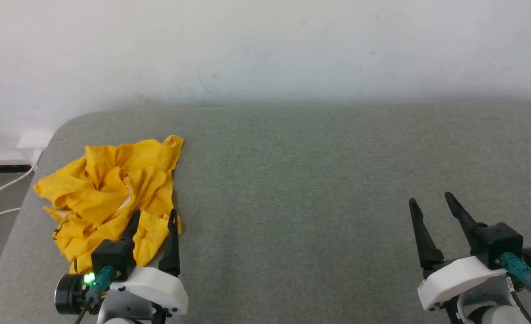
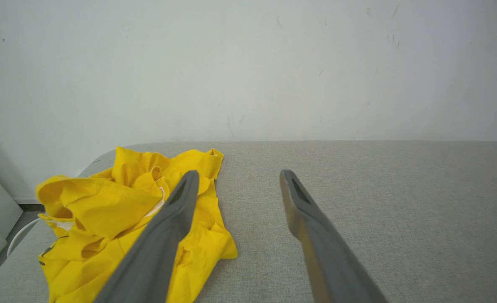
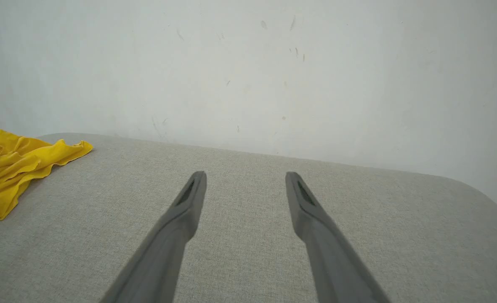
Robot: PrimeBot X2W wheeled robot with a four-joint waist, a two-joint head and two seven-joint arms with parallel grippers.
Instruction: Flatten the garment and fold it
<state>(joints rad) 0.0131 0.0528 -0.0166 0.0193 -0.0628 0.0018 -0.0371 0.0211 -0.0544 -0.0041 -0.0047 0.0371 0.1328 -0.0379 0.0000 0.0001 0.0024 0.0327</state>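
Head view: the yellow T-shirt (image 1: 112, 193) lies in a crumpled heap at the left end of the grey woven cushion (image 1: 314, 180), so flattening has not begun. The left gripper (image 1: 154, 211) is at its near edge, fingers apart and empty. The right gripper (image 1: 429, 198), likewise spread, is well apart from it.

Left wrist view: soft, floppy folds; the next move likely needs a pinch on an edge.

Right wrist view: bare nubbly fabric ahead.

You're looking at a grey, fabric-covered worktop (image 1: 319, 180) with rounded corners, its far edge running along the white wall (image 1: 265, 45). On it lies the yellow garment (image 1: 108, 193), crumpled in a heap a little short of the wall, beside the worktop's rounded corner.
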